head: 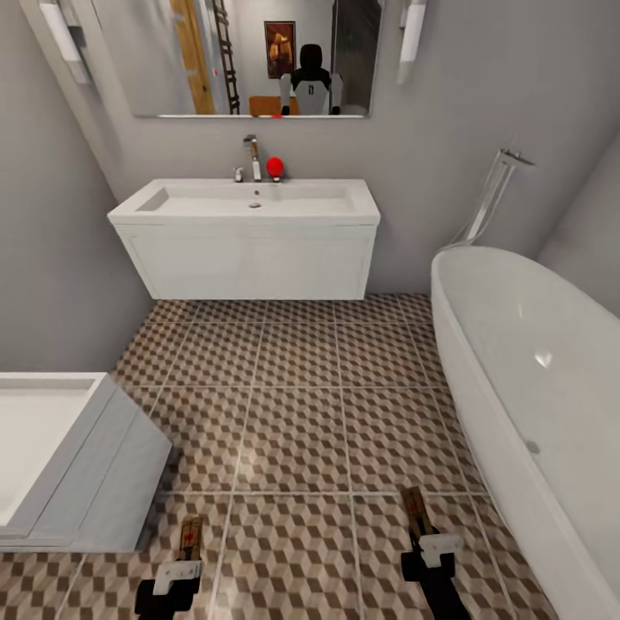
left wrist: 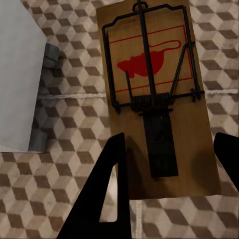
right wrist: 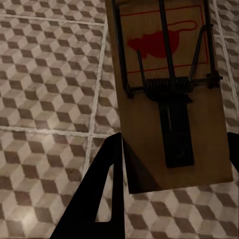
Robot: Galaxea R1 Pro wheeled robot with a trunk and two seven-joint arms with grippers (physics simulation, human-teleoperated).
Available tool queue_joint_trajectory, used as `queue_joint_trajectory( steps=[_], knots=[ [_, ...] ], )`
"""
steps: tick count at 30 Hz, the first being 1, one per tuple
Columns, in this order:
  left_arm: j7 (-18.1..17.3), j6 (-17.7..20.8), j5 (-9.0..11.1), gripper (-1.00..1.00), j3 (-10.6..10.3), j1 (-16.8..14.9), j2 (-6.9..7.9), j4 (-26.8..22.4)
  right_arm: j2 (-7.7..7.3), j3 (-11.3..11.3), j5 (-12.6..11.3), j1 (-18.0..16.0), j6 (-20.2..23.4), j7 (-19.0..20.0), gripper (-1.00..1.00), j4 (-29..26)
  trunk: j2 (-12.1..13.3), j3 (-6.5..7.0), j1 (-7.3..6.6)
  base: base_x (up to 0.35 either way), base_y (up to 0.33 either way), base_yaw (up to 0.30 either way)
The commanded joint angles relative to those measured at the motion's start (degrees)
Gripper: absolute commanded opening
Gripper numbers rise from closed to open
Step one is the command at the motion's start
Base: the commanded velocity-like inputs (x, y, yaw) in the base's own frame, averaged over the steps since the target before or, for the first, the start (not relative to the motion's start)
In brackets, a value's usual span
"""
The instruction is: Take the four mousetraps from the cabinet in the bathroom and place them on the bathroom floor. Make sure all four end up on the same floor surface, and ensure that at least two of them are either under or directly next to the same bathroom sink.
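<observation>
Up close, wrist views show mousetraps' point(left wrist: 154, 94) red mouse mark — clearly.

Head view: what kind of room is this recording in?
A bathroom: a white sink with a chrome tap on a wall-hung vanity under a mirror, a white bathtub beside it, and cube-patterned floor tiles.

Bathtub point(head: 525, 379) cut by right edge; mirror point(head: 250, 52) cropped at top.

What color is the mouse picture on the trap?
Red, on the tan mousetrap held in the left gripper; the left wrist view shows it best.
</observation>
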Motion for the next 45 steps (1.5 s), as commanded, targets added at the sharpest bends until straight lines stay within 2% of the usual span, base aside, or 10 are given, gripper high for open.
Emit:
queue_joint_trajectory(
  steps=[1, 33, 45],
  knots=[
    [0.3, -0.3, 0.1, -1.0, -0.5, -0.1, -0.03, 0.2, -0.03, 0.4, 0.0, 0.0, -0.1, -0.3, -1.0, 0.0, 0.0, -0.01, 0.03, 0.33, 0.0, 0.0],
    [0.3, -0.3, 0.1, -1.0, -0.5, -0.1, -0.03, 0.2, -0.02, 0.4, 0.0, 0.0, -0.1, -0.3, -1.0, 0.0, 0.0, 2.75, 0.03, 0.326, 0.0, 0.0],
    [0.3, -0.3, 0.1, -1.0, -0.5, -0.1, -0.03, 0.2, -0.06, 0.4, 0.1, 0.0, -0.1, -0.3, -1.0, 0.0, 0.0, 3.27, 0.03, 0.038, 0.0, 0.0]
  ],
)
